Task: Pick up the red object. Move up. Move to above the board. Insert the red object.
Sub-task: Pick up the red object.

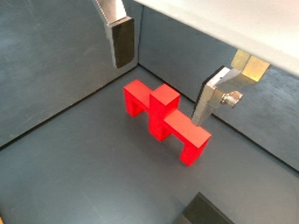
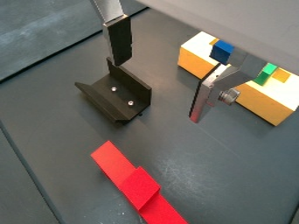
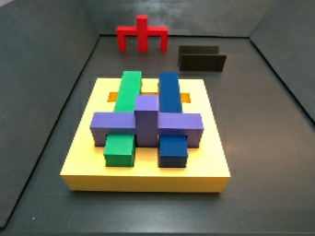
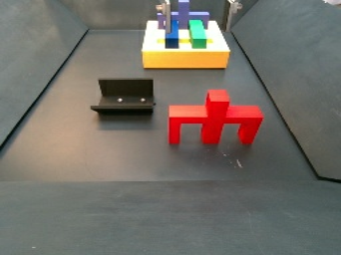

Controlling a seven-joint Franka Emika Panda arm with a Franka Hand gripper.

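Observation:
The red object (image 1: 163,118) rests on the dark floor, a bar with three legs and a stub. It also shows in the wrist view (image 2: 135,184) and in both side views (image 3: 144,35) (image 4: 213,118). My gripper (image 1: 160,92) hangs above the floor, open and empty, with its fingers (image 1: 121,44) well apart. In a wrist view the red object lies below and between them. The gripper (image 2: 158,87) touches nothing. The yellow board (image 3: 147,171) carries green, blue and purple blocks. It stands apart from the red object (image 4: 186,58).
The dark fixture (image 2: 117,96) stands on the floor beside the red object, also seen in both side views (image 3: 204,58) (image 4: 124,97). Grey walls enclose the floor on all sides. A corner of the board (image 2: 193,57) shows behind the fingers.

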